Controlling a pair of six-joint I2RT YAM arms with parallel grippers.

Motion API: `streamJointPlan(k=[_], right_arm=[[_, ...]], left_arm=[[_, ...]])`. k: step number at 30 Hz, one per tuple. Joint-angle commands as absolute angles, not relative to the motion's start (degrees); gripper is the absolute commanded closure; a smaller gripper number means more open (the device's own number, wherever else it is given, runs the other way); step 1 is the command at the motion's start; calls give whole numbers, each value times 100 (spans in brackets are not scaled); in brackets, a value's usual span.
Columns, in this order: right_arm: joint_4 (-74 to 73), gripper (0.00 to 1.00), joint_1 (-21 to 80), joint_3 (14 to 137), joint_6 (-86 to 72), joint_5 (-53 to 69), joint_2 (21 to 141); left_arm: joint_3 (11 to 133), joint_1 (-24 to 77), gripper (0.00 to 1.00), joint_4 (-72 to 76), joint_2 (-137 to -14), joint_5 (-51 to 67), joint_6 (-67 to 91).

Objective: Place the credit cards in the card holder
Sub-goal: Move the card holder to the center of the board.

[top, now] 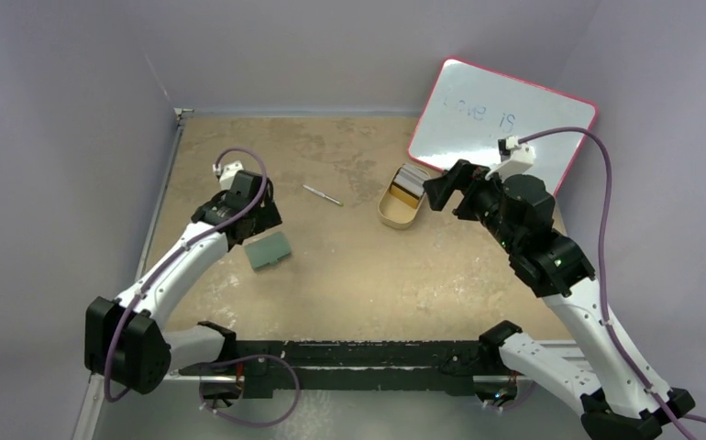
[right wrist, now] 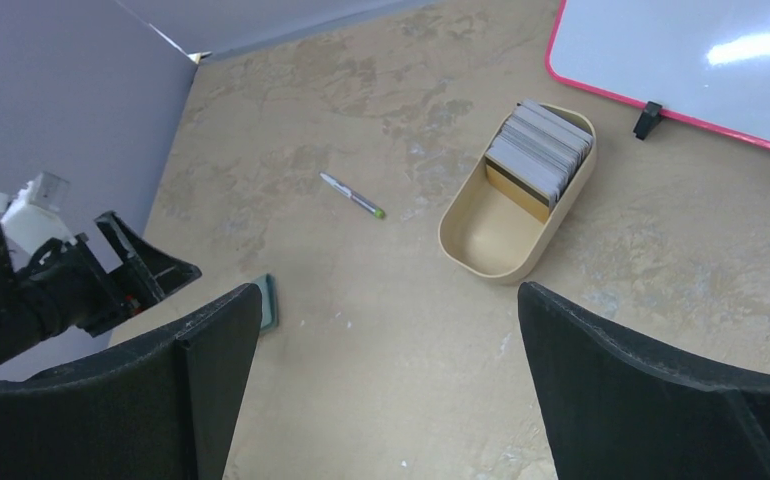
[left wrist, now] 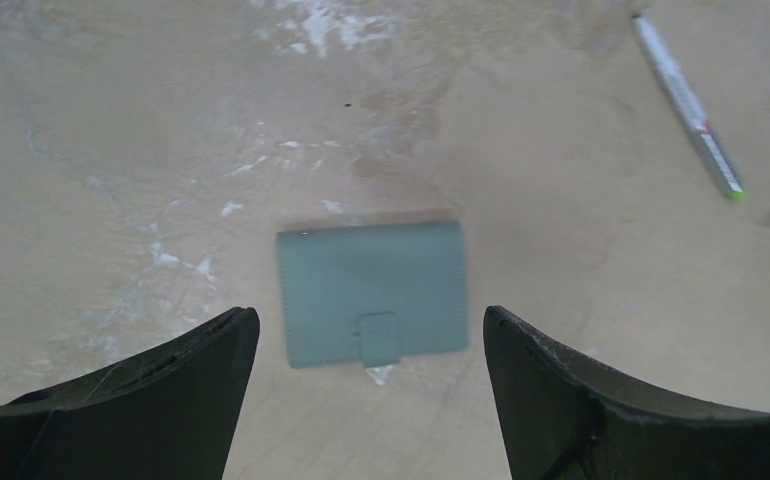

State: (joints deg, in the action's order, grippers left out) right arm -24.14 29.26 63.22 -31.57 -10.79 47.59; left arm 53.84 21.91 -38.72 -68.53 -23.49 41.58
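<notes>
The card holder (left wrist: 373,292) lies closed on the table, grey-green with a small tab clasp facing my left gripper (left wrist: 371,315). That gripper hovers above its far edge, open, touching nothing. From above, the card holder (top: 268,250) sits just on the near side of the left gripper (top: 256,227). The credit cards (right wrist: 541,150) stand as a stack in the far end of a beige oval tray (right wrist: 491,235). My right gripper (right wrist: 389,295) is open and empty, raised above bare table short of the tray. In the top view the right gripper (top: 436,191) is beside the cards (top: 411,179).
A pen (top: 322,194) with a green tip lies between the card holder and the tray (top: 388,213). A pink-edged whiteboard (top: 501,115) leans at the back right, behind the tray. Purple walls close the left and back sides.
</notes>
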Motion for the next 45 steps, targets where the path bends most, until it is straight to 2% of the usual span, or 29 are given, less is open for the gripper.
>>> streamJointPlan(k=[1,9,14,17,21,26,33,45], right_arm=[[-2210,1,2954,6244,-3149,-962,4672],[-2336,1,2960,6200,-3007,-844,4851],[-2662,2,2953,6208,-3420,-791,5062],[-2663,3,2959,6217,-3557,-609,5162],[-2659,4,2953,6149,-3647,-602,5193],[-2693,4,2959,6154,-3707,-571,5141],[-2571,4,2958,6028,-3656,-593,4874],[-2662,4,2957,6020,-3588,-768,4818]], left_arm=[[5152,1822,18,-3663,-7169,-2552,4380],[4740,1795,20,-3197,-7921,-2342,4328],[4505,1861,35,-2840,-8187,-1241,4292],[4450,2317,39,-2639,-8077,-865,4500],[4711,3196,41,-2618,-8028,-993,4801],[5187,3767,41,-2855,-7984,-1292,4568],[5717,4183,41,-3566,-8185,-2222,3519],[5672,4817,41,-3515,-9004,-2531,3242]])
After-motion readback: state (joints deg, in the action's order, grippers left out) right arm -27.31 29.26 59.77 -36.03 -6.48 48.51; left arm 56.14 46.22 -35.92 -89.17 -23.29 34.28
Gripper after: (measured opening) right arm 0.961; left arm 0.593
